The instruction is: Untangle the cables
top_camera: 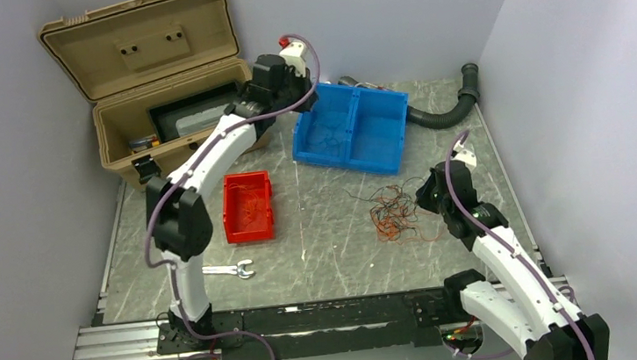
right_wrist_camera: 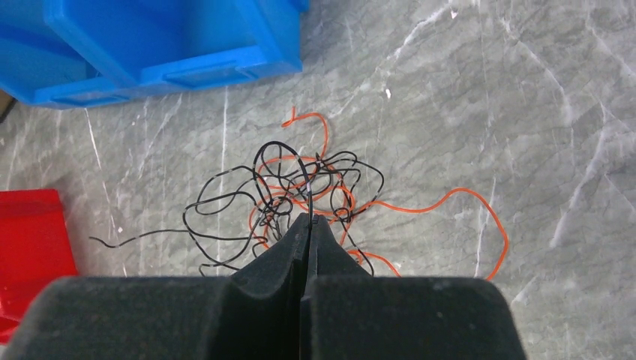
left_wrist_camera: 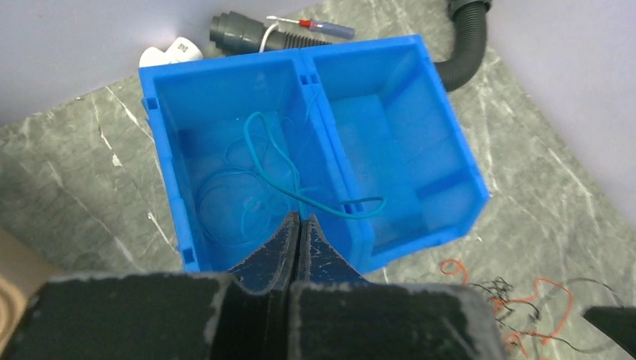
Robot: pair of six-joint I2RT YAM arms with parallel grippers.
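The right gripper (right_wrist_camera: 309, 219) is nearest, its jaws pressed together on what looks like a black wire (right_wrist_camera: 308, 199) at the near edge of the cables (right_wrist_camera: 330, 184). These are a black and orange-red knot lying on the table (right_wrist_camera: 487, 90), near and right of the blue bin (left_wrist_camera: 390, 51). The left gripper (left_wrist_camera: 300, 219), jaws together on a blue wire, hangs over that bin's left compartment, where blue wires (left_wrist_camera: 262, 142) lie. I judge the job partly done: blue is out, while black and orange-red are left to separate.

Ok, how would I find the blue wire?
Look at the far side of the grey marbled table for the blue plastic double bin. The thin teal-blue wire lies looped in its left compartment, unlike the orange and black wires tangled on the tabletop.
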